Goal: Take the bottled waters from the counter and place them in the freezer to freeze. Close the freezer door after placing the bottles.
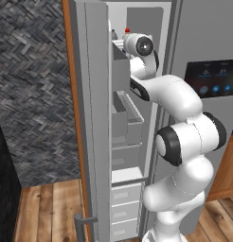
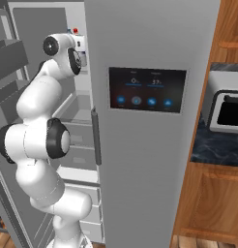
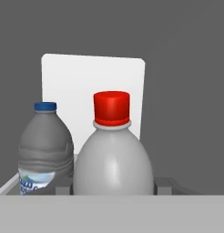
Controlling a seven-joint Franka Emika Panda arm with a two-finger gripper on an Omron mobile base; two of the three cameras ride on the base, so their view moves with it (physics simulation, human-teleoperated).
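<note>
Reaching up into the top of the open freezer (image 1: 143, 19), past the freezer door (image 1: 92, 118) swung wide. Clamping the gripper (image 3: 114, 185) narrowly around the white bottle (image 3: 113, 159), one fingertip (image 3: 63, 185) pressing each flank low down. Showing a smooth, rounded, pear-like body, tapering to a short neck with a pale collar ring and a bright red cap (image 3: 112, 107). Standing upright on the freezer's upper level, in front of a white panel (image 3: 93, 77) on the grey back wall. Sitting just beside it, to the left in the hand view and slightly behind, the greyish bottle (image 3: 43, 145): translucent, crinkled around the middle, wearing a blue cap and a pale label with blue print near its base. Peeking over the robot's hand in both base views, that same red cap.
</note>
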